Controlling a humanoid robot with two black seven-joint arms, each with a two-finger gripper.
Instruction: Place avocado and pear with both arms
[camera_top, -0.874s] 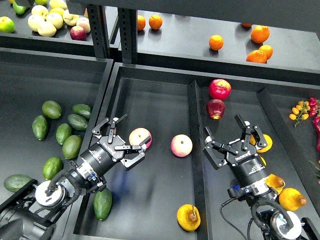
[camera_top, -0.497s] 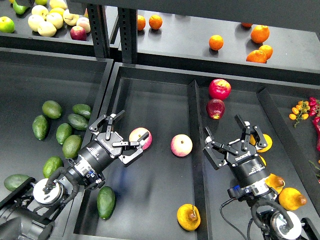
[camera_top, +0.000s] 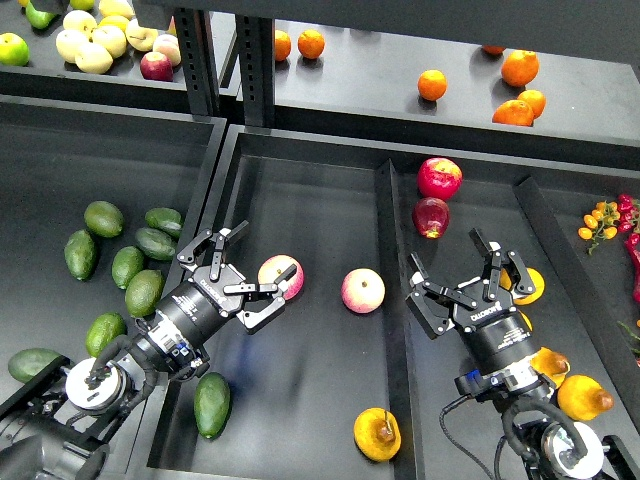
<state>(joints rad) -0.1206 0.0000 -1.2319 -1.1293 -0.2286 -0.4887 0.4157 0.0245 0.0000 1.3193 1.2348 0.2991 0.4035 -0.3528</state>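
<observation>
Dark green against the black tray, the avocado (camera_top: 211, 404) lies on its own near the front left corner of the middle tray (camera_top: 300, 170), just beside the left arm's wrist and apart from the pile of like fruit (camera_top: 125, 262) in the left tray. The pear (camera_top: 377, 434), yellow-orange with a brown blotch, rests near the front of the same tray, close to the divider (camera_top: 392, 300). Both appear set down; neither is held. Risks, as judged: the left tool (camera_top: 232, 274) stands with one finger close to or touching a pink-and-yellow apple (camera_top: 281, 275), so any sweep of that arm could roll the apple across the tray; contact cannot be confirmed from this angle. The left arm's lower links pass just beside the avocado, and a careless pull-back could nudge it. The pear sits near the divider and could be knocked by the right arm if it crosses over. Left tool: fingers spread wide, released, grasping nothing. Right tool (camera_top: 468, 280): fingers likewise spread, released, empty, hovering over the right tray with an orange-yellow fruit (camera_top: 530, 285) just behind its fingers; whether it touches that fruit cannot be told. The nearer of two red apples (camera_top: 436, 195) lies just ahead of the right tool's fingertips.
</observation>
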